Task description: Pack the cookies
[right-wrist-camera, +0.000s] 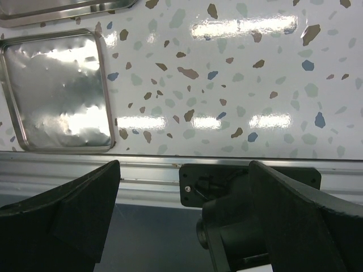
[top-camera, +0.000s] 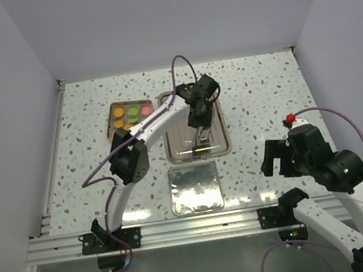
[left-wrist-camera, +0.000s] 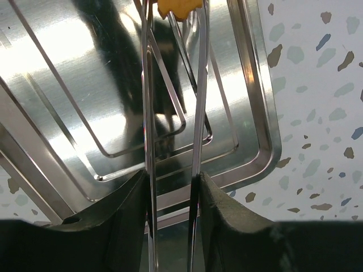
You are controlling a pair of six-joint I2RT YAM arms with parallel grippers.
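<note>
- Hovering over the near right edge of the bench (top-camera: 263, 89), the right end effector (right-wrist-camera: 184, 170) is keeping its fingers wide apart with nothing between them. It appears to be parked there, clear of the working arm.
- One square steel tin (top-camera: 195, 189) is lying at centre, just beyond the near rail, and showing nothing inside. Whether it is serving as the pack or as a lid cannot be told.
- One long steel tray (top-camera: 220, 145) is sitting just behind the tin, and the left end effector (left-wrist-camera: 172, 181) is hanging over it.
- The left end effector's fingers are clamping one pair of tweezers (left-wrist-camera: 148, 85), and the blade tips are pinching one orange cookie (left-wrist-camera: 177, 7) above the tray floor. Whether that cookie is touching the steel cannot be told.
- The tweezers are probably being used because the discs are too small and flat for the broad fingers.
- One brown holder (top-camera: 112, 119) is standing farthest out, just left of the tray, and carrying the other cookies (top-camera: 131, 116). They are mostly orange, with at least one green and one pink.
- The cookies are too small in the overhead view to count exactly. Most of the packing appears to be outstanding.
</note>
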